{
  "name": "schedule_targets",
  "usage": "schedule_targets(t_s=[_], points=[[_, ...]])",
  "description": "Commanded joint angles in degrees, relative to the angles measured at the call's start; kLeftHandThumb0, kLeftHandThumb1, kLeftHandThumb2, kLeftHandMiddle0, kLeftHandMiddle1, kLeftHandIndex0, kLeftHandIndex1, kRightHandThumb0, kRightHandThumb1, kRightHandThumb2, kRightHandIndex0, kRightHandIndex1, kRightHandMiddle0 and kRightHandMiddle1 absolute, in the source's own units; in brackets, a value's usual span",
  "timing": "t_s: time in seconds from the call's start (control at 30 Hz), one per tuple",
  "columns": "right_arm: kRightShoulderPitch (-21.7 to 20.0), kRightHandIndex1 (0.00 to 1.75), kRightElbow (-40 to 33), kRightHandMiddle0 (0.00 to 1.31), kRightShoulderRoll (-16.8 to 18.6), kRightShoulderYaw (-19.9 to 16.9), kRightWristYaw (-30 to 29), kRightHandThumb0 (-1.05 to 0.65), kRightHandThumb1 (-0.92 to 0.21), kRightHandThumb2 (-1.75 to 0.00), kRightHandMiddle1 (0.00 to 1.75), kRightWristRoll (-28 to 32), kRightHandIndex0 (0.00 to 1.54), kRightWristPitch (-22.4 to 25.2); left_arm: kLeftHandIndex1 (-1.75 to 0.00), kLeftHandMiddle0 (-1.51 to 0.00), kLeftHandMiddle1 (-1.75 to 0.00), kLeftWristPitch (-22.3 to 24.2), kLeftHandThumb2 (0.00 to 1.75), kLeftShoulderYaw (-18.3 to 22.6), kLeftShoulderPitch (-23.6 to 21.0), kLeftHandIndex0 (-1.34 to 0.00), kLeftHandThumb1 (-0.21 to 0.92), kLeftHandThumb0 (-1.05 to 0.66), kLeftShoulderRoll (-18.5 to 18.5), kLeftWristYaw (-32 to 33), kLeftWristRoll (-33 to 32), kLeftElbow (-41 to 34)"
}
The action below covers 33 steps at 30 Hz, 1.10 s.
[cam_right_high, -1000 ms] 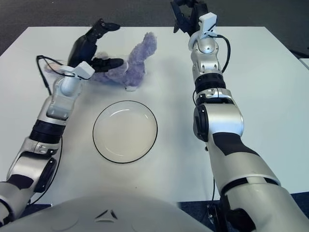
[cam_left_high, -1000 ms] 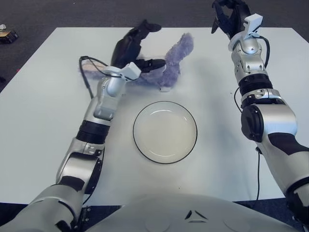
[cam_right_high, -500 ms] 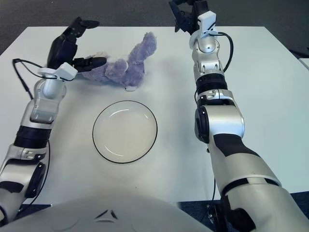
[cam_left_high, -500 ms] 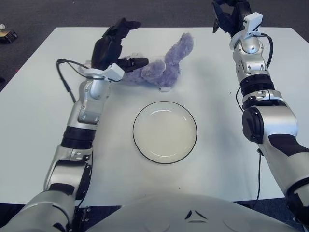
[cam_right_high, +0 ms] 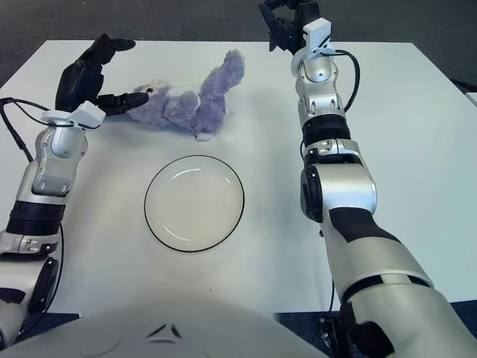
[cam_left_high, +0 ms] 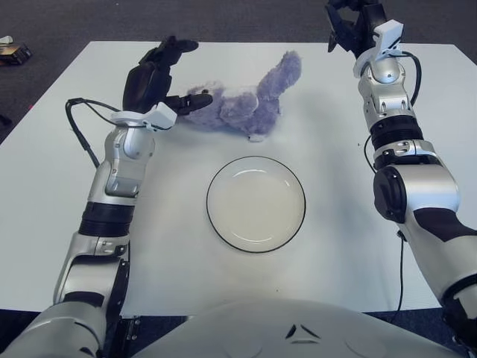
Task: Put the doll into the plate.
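Left hand [cam_left_high: 160, 78], fingers spread, beside the doll [cam_left_high: 242, 108]; empty plate [cam_left_high: 256, 203] nearer on the table [cam_left_high: 59, 171].

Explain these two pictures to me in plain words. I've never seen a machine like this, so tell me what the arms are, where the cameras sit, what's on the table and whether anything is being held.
This is a humanoid robot with two arms, each ending in a three-finger hand. Both pictures come from a stereo camera on its head, looking down at the table, so they show one scene from slightly different spots. On the white table lie a purple doll and, nearer the robot, a plate with nothing in it. The left hand is at the doll's left end with fingers spread; one finger reaches the doll, but nothing is grasped. The right hand shows raised at the table's far edge, idle. The job is to put the doll into the plate, which has not happened yet.
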Motion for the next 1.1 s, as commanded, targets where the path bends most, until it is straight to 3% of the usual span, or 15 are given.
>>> schedule_targets(t_s=[0.0, 0.27, 0.6, 0.8, 1.07], points=[[2.14, 1.75, -6.92, 0.42, -1.85, 5.32, -3.88, -0.35, -0.92, -0.31, 1.52, -8.28, 0.97, -5.36, -0.68, -0.49, -0.07, 4.06, 0.16, 1.63, 1.26, -0.25, 0.92, -0.68, 2.3, -4.4, -1.99, -0.03], [5.37, 1.75, -14.94, 0.42, -1.62, 6.62, -5.93, -0.35, -0.92, -0.31, 1.52, -11.65, 0.97, -2.38, -0.67, -0.5, -0.06, 5.16, 0.15, 2.75, 2.28, -0.25, 0.92, -0.7, 4.19, -7.24, -3.85, -0.36], [7.46, 1.75, -20.87, 0.42, 0.02, 6.62, -5.13, -0.35, -0.92, -0.32, 1.52, -10.89, 0.97, 3.19, -0.67, -0.49, -0.04, 8.0, 0.09, 2.88, 2.84, -0.24, 0.92, -0.73, 5.23, -10.45, -5.39, -1.56], [7.84, 1.75, -21.92, 0.43, 0.38, 6.5, -4.45, -0.35, -0.92, -0.3, 1.5, -10.34, 0.98, 4.16, -0.66, -0.49, -0.02, 10.27, 0.05, 2.46, 2.81, -0.24, 0.92, -0.74, 5.4, -12.4, -6.26, -1.87], [9.11, 1.75, -24.57, 0.46, 0.57, 7.14, -1.79, -0.36, -0.92, -0.28, 1.47, -9.8, 0.98, 3.35, -0.65, -0.48, -0.01, 9.87, 0.02, 1.36, 2.01, -0.23, 0.9, -0.71, 5.06, -13.15, -7.04, 0.83]])
